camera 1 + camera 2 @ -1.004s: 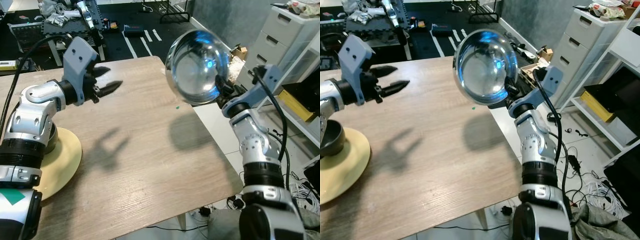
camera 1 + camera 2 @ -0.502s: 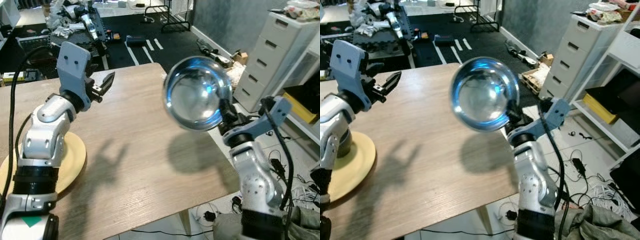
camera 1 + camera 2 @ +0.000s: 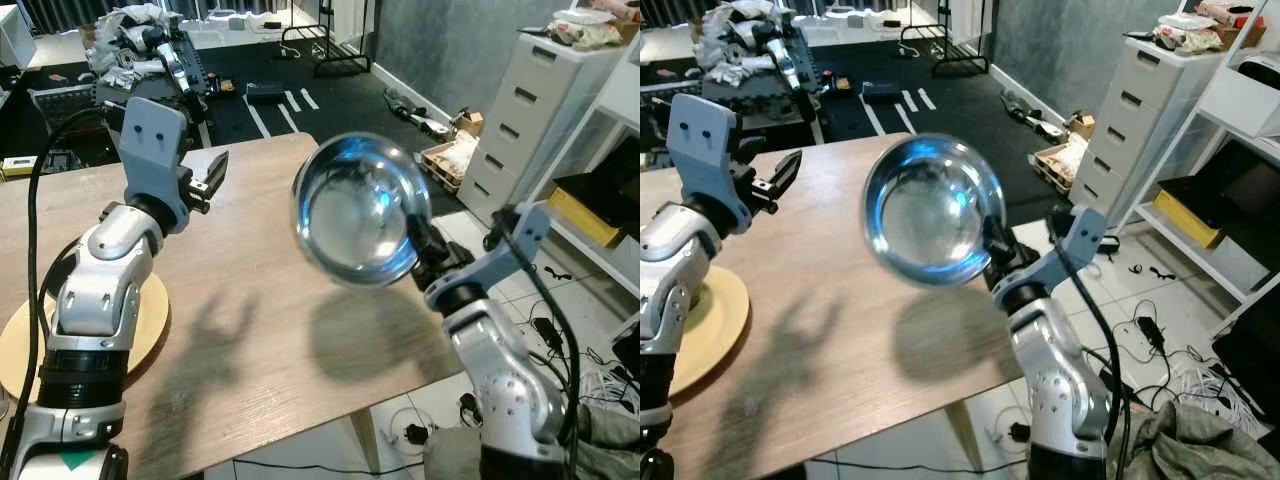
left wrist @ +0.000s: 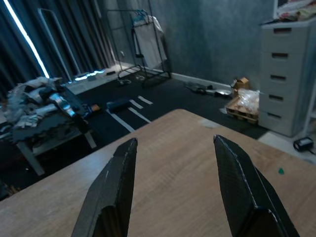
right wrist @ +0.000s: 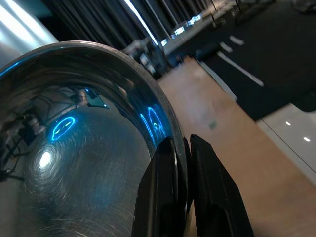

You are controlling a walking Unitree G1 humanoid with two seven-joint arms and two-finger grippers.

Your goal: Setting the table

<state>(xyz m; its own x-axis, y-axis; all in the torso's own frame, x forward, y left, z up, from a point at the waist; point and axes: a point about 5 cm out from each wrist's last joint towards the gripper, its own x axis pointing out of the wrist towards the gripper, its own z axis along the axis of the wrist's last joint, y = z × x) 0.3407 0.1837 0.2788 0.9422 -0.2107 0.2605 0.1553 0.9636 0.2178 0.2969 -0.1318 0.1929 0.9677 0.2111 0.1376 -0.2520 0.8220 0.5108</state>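
A shiny steel bowl [image 3: 358, 208] hangs tilted on edge in the air above the right part of the wooden table [image 3: 260, 300]. My right gripper [image 3: 420, 248] is shut on the bowl's rim, and the right wrist view has both black fingers [image 5: 168, 197] pinching that rim [image 5: 165, 111]. My left gripper [image 3: 210, 172] is raised over the table's far left part, open and holding nothing; its two fingers [image 4: 111, 197] stand wide apart in the left wrist view. A pale yellow plate [image 3: 150, 320] lies on the table under my left arm.
The table's right edge and front corner lie just below the bowl, with white floor and cables [image 3: 560, 330] beyond. A grey drawer unit [image 3: 540, 110] and a shelf stand at the right. Behind the table is a dark mat with clutter [image 3: 150, 40].
The camera has shifted. My right arm has carried the bowl leftward and lower, over the table's right part. My left gripper rose and turned to point away across the table.
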